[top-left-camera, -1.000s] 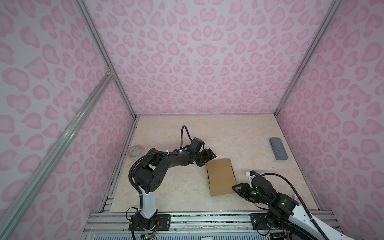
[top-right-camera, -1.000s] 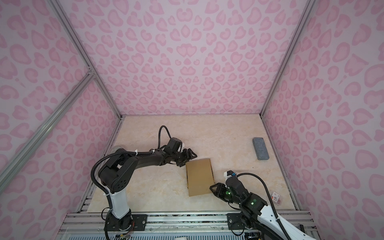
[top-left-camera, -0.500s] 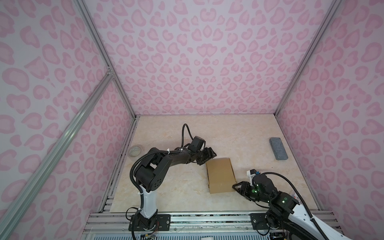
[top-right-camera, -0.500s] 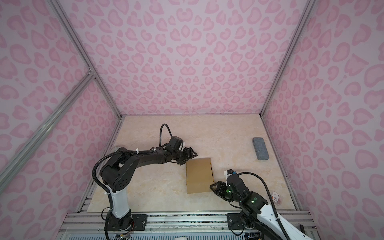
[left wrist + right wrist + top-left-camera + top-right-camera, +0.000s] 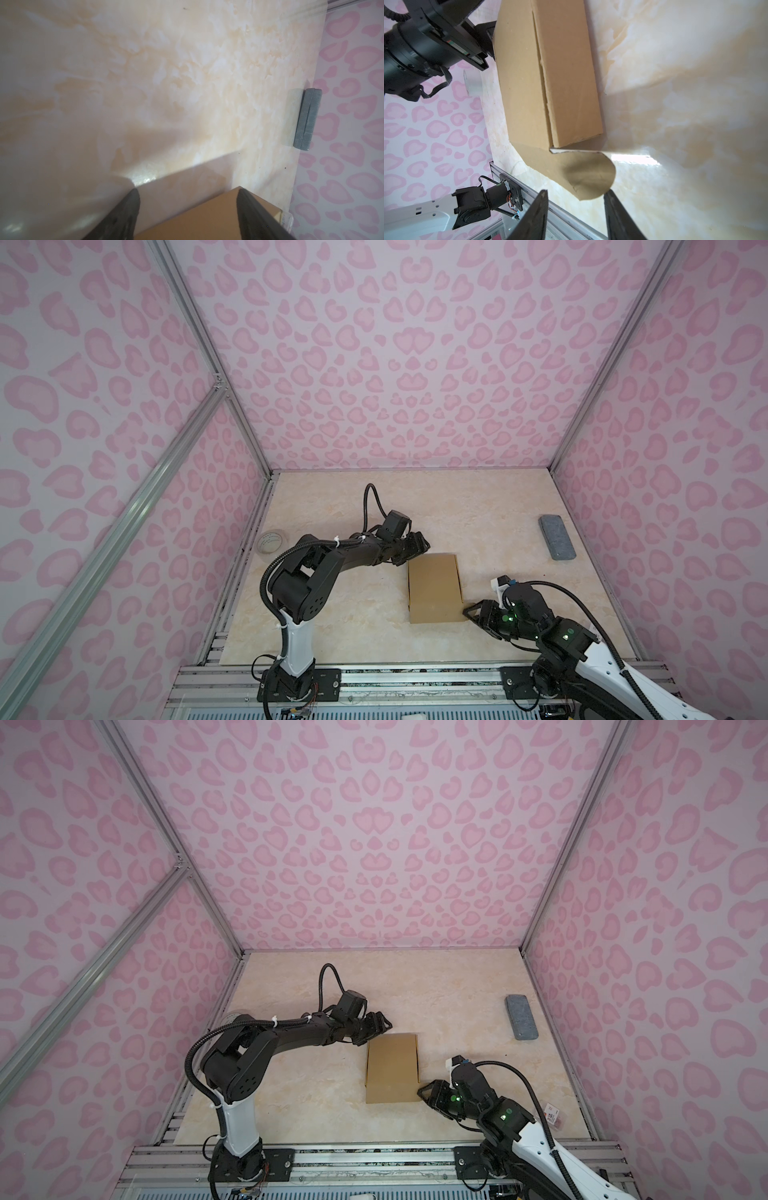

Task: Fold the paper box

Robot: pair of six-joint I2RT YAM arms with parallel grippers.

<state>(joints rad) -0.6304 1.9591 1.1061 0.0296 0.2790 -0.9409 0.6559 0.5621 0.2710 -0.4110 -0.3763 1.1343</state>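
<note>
- Paper box [image 5: 434, 593] at lower centre of both top views, flat on the table [image 5: 498, 510]; mostly closed; rounded flap [image 5: 581, 172] loose at its lower right corner, apparently awaiting a tuck.
- Left gripper [image 5: 415, 553] at the box's upper left corner; spread wide, straddling that corner, probably to brace the box against sliding; arm stretched low, pointing right.
- Right gripper [image 5: 471, 610] at the lower right corner; parted, flap tip between the fingertips, unclamped; forearm low, pointing left.

Probably a robotics lab cell, pink printed walls [image 5: 395, 364], aluminium framing [image 5: 415, 682]
</note>
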